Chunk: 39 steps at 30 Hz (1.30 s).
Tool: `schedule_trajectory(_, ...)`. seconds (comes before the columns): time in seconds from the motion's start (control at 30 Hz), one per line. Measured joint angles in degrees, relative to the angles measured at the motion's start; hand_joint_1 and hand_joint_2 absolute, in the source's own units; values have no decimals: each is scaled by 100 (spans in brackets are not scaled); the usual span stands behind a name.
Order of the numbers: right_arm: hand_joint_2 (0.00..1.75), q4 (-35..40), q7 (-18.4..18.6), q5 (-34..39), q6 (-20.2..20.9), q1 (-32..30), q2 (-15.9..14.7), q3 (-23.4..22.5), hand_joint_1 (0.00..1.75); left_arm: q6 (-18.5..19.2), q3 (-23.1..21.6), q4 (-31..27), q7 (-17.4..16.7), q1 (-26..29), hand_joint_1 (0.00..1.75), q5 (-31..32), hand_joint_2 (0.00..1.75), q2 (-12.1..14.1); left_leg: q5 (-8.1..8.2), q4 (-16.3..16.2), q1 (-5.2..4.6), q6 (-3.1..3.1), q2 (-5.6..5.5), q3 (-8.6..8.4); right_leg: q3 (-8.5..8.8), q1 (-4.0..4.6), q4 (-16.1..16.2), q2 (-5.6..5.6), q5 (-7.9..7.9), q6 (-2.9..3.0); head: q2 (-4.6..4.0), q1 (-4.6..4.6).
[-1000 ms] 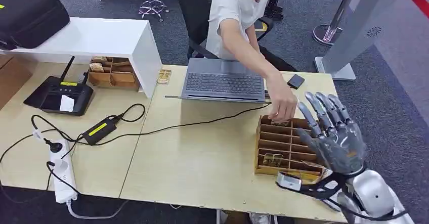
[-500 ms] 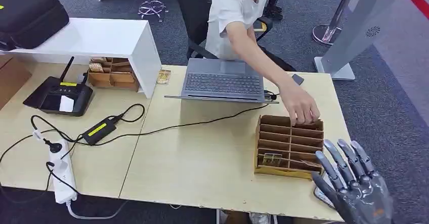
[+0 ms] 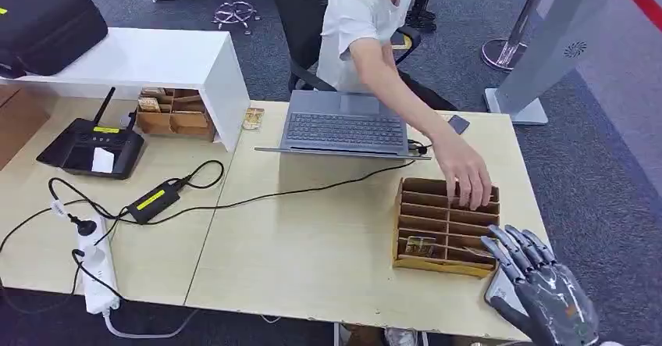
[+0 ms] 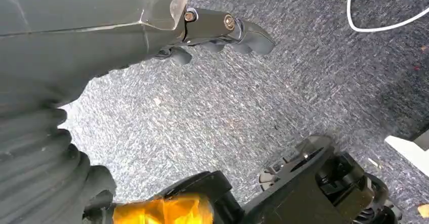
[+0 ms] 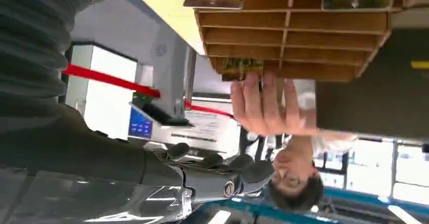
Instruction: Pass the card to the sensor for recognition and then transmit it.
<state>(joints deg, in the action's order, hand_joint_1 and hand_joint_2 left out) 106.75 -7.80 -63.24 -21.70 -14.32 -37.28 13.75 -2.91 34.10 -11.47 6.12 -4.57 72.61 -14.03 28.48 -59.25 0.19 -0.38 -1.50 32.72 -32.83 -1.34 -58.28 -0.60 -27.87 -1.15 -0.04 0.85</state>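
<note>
Before you: a tan cardboard organiser [image 3: 445,225] on the pale wood surface [image 3: 312,237], a grey laptop [image 3: 343,123], a black router [image 3: 90,147], speckled grey-blue carpet [image 3: 601,182], and the dark grey robot hand [image 3: 542,291].

Even, bright overhead light across the pale worktop [image 3: 312,244], with soft, short shadows. In the right wrist view, backlit windows [image 5: 404,168] glare white and the near grey hand cover [image 5: 45,57] is blurred.
</note>
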Motion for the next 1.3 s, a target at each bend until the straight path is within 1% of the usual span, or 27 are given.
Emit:
schedule_trajectory(0.03,175,-22,-2,29,63,50,-77,31,0,0,0,0,2,-2,0,2,175,2,0,0,0,0,-1,0,0,0,0,0,0,0,0,2)
schedule_trajectory(0.13,175,-81,-63,190,438,218,-267,133,0,28,0,0,7,-4,0,4,175,13,0,1,1,-1,1,2,-1,1,-3,0,0,0,0,0)
schedule_trajectory(0.23,175,-194,-216,291,712,571,-344,258,0,46,0,0,9,-13,0,24,175,20,0,2,3,-1,13,-2,-4,3,-3,-11,0,1,0,0)
schedule_trajectory(0.3,175,-271,-280,317,804,810,-348,359,0,53,0,0,9,-22,0,48,175,20,0,2,4,-1,11,-3,-3,3,-3,-11,0,1,0,0)
schedule_trajectory(0.4,175,-352,-302,328,854,1023,-348,472,0,66,0,0,9,-22,0,52,175,22,0,2,4,-1,8,-2,-2,3,-4,-8,0,1,0,2)
schedule_trajectory(0.63,175,-461,-319,341,861,1226,-348,647,0,99,0,0,9,-27,0,72,175,26,0,2,3,-1,10,2,-3,3,-4,-8,0,1,0,0)
schedule_trajectory(0.83,175,-623,-380,348,994,1684,-341,969,0,153,0,0,7,-52,0,98,175,26,-2,1,3,0,7,0,-2,3,-5,-7,0,1,0,0)
schedule_trajectory(1.1,175,-935,-367,341,1012,2163,-191,1451,0,210,0,0,7,-59,0,101,175,26,-2,2,4,0,5,0,-2,3,-8,-5,1,3,0,0)
schedule_trajectory(1.3,175,-1145,-306,365,988,2290,-129,1683,0,212,0,0,7,-59,0,98,175,28,-2,2,4,0,4,2,-2,3,-7,-4,1,3,0,0)
